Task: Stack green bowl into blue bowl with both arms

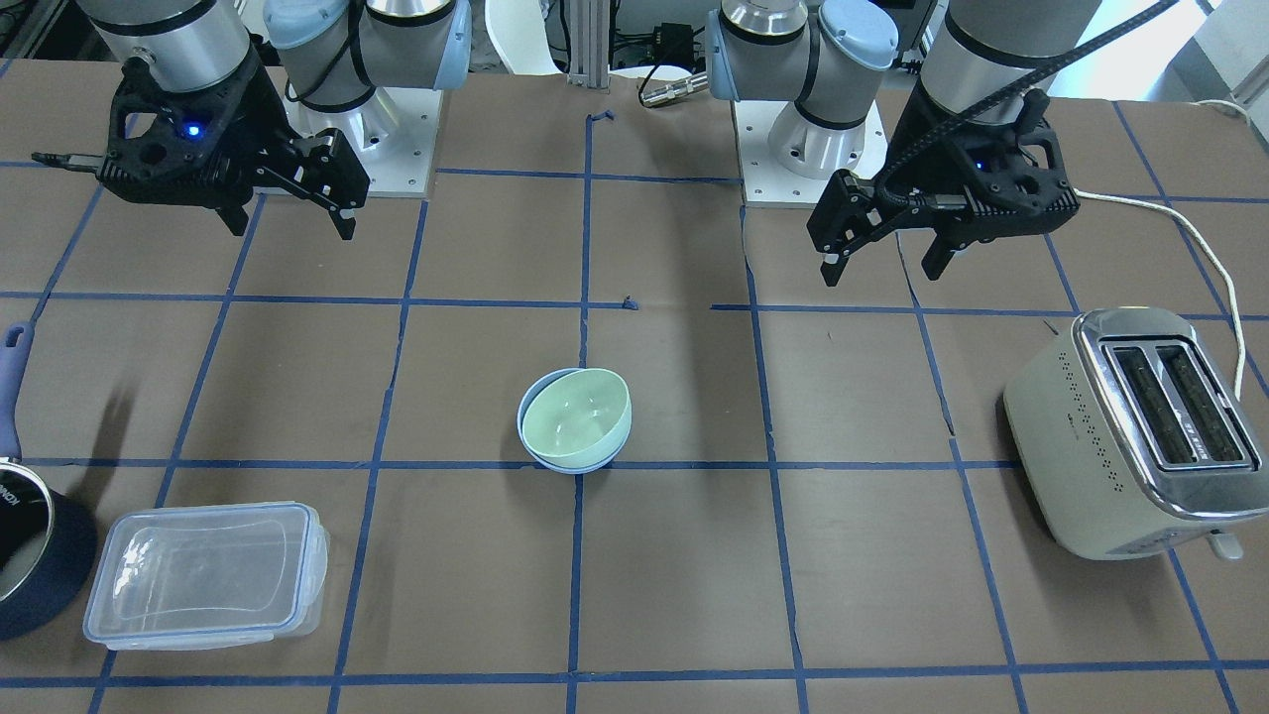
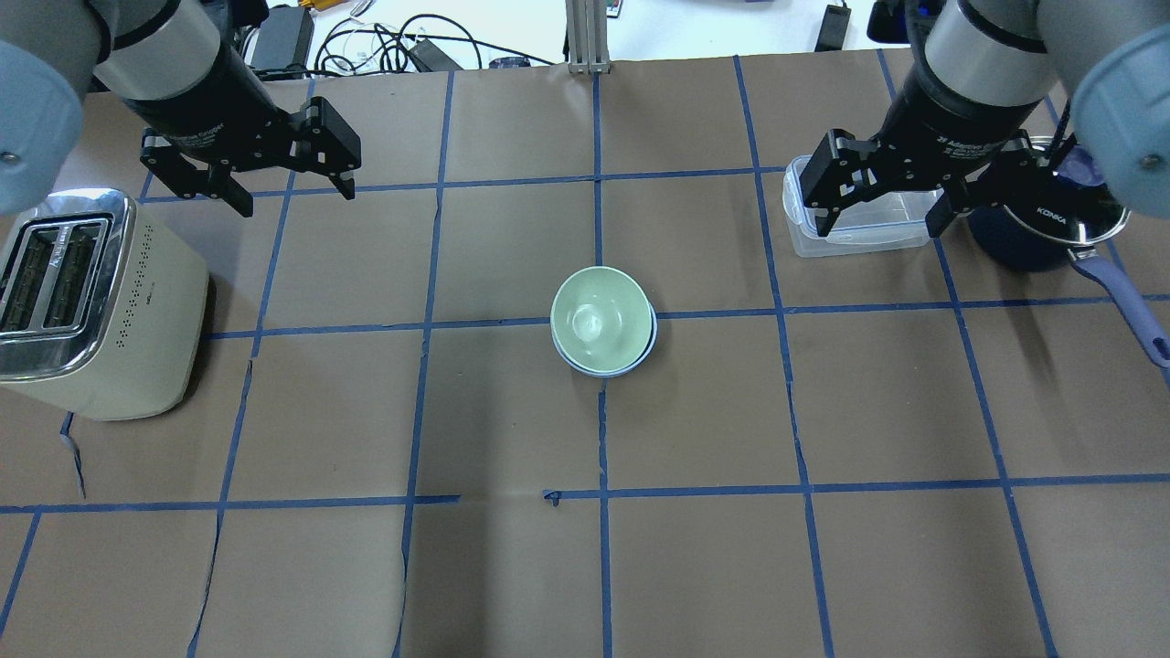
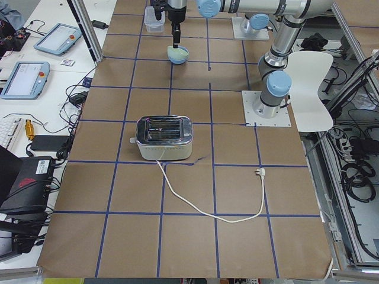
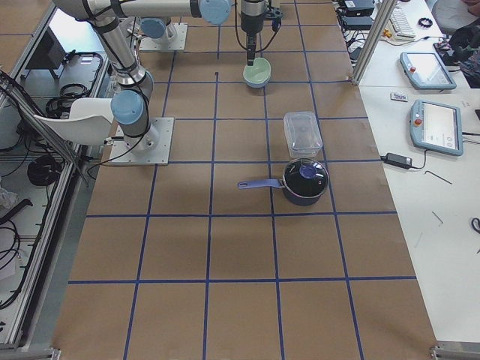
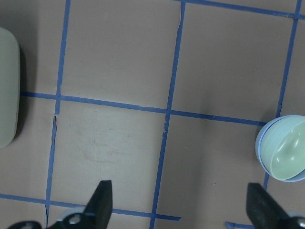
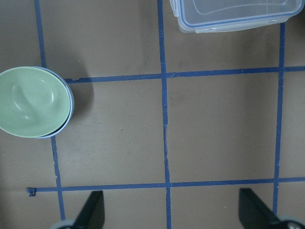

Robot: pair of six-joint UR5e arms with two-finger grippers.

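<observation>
The green bowl [image 1: 577, 416] sits nested inside the blue bowl [image 1: 570, 464] at the middle of the table; only the blue rim shows around it. The overhead view shows the same green bowl [image 2: 599, 317] and blue rim [image 2: 651, 334]. My left gripper [image 1: 884, 270] [image 2: 294, 197] is open and empty, raised well off to the bowls' side near its base. My right gripper [image 1: 291, 226] [image 2: 877, 228] is open and empty, raised on the other side. The left wrist view shows the stack [image 5: 286, 155] at its right edge, and the right wrist view shows it [image 6: 31, 100] at its left edge.
A cream toaster [image 1: 1130, 426] [image 2: 87, 302] stands on my left side, its cord [image 1: 1205, 248] trailing back. A clear lidded container [image 1: 208, 570] [image 6: 228, 14] and a dark saucepan [image 1: 30, 555] [image 2: 1033, 242] stand on my right side, under the right gripper in the overhead view.
</observation>
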